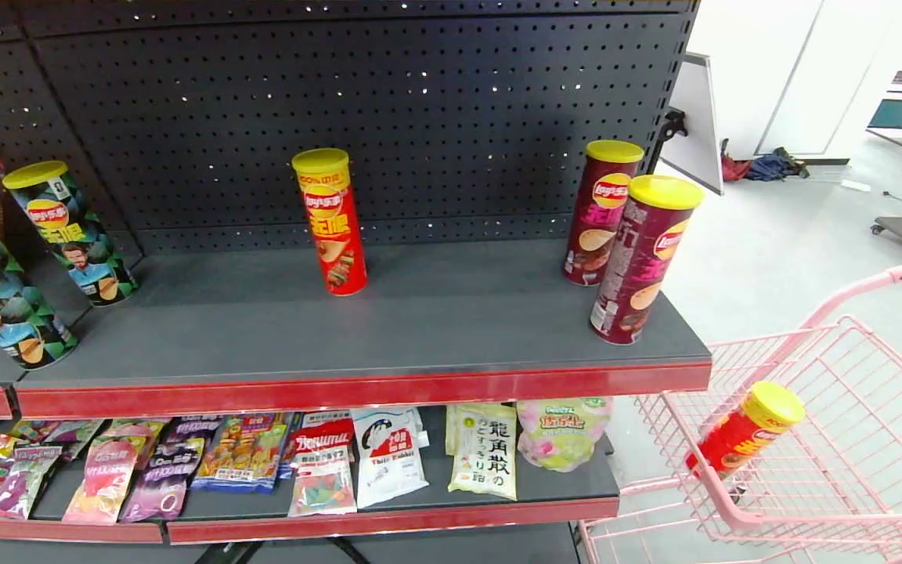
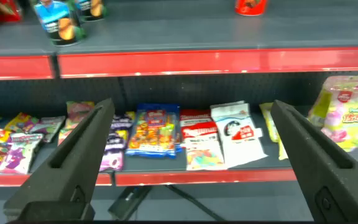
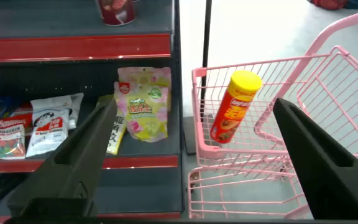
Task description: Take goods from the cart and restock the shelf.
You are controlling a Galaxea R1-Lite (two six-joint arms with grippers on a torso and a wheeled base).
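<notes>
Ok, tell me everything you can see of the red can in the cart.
The red can is a tall tube with a yellow lid, closed. It leans tilted, lid uppermost, inside the pink wire cart, against the basket wall nearest the shelf. Only the cart touches it.

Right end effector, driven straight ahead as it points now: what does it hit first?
Probably the pink wire cart's near wall, just before the red yellow-lidded cylindrical can leaning inside it. The open right end effector aims about there; depth is unclear.
</notes>
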